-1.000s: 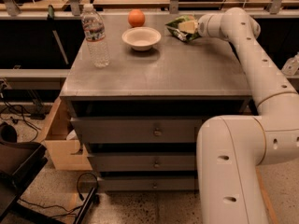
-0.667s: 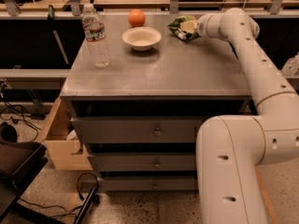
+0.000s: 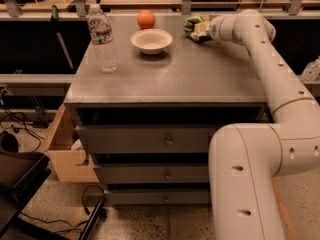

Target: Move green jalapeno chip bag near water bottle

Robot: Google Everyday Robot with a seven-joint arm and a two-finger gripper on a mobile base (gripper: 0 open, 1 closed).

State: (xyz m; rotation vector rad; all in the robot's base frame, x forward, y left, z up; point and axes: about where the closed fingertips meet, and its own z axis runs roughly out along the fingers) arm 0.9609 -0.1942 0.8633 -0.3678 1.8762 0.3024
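The green jalapeno chip bag (image 3: pixel 193 23) lies at the far right of the grey cabinet top (image 3: pixel 190 79). My gripper (image 3: pixel 200 30) is at the bag, over its right side, and hides much of it. The water bottle (image 3: pixel 102 39) stands upright at the far left of the top, clear with a white cap and a label band. The bag and the bottle are far apart, with a bowl between them.
A white bowl (image 3: pixel 151 40) sits at the back middle, with an orange fruit (image 3: pixel 146 19) behind it. My white arm (image 3: pixel 272 74) reaches in along the right edge. A cardboard box (image 3: pixel 62 149) stands on the floor at the left.
The gripper has closed on the bag. The bottle, bowl and orange have not moved.
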